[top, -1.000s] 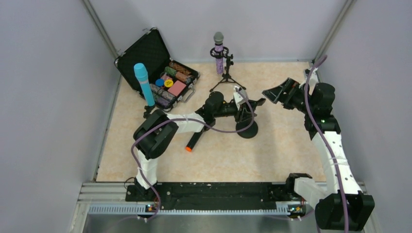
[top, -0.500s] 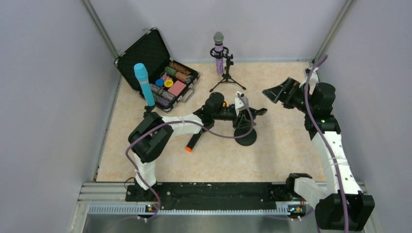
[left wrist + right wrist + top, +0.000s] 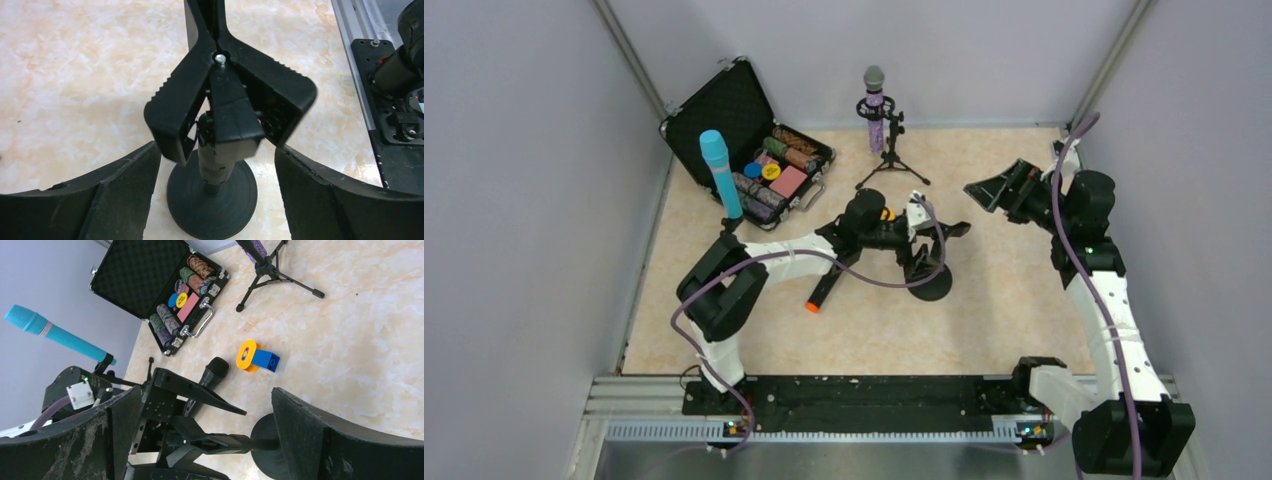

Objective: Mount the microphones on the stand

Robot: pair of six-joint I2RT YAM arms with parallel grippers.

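Note:
A black stand with a round base [image 3: 932, 284] and a spring clamp [image 3: 225, 100] on top stands mid-table with nothing in it. My left gripper [image 3: 934, 248] [image 3: 216, 149] is open, a finger [image 3: 100, 200] on each side of the clamp and apart from it. The black microphone with an orange end [image 3: 823, 291] [image 3: 210, 377] lies flat on the table beside my left arm. The purple microphone [image 3: 875, 112] stands in a tripod stand [image 3: 275, 270] at the back. The light-blue microphone [image 3: 721, 175] [image 3: 55, 335] stands upright in a stand at the left. My right gripper [image 3: 996, 190] [image 3: 206, 390] hovers open and empty at the right.
An open black case [image 3: 734, 110] [image 3: 155, 285] with several coloured chips sits at the back left. An orange and blue toy block [image 3: 255, 357] [image 3: 886, 213] lies behind my left wrist. Grey walls close in the table on three sides.
My left gripper was shut on the stand's clamp and has opened and let it go. The stand first shifted slightly toward the near edge. My right arm has not moved.

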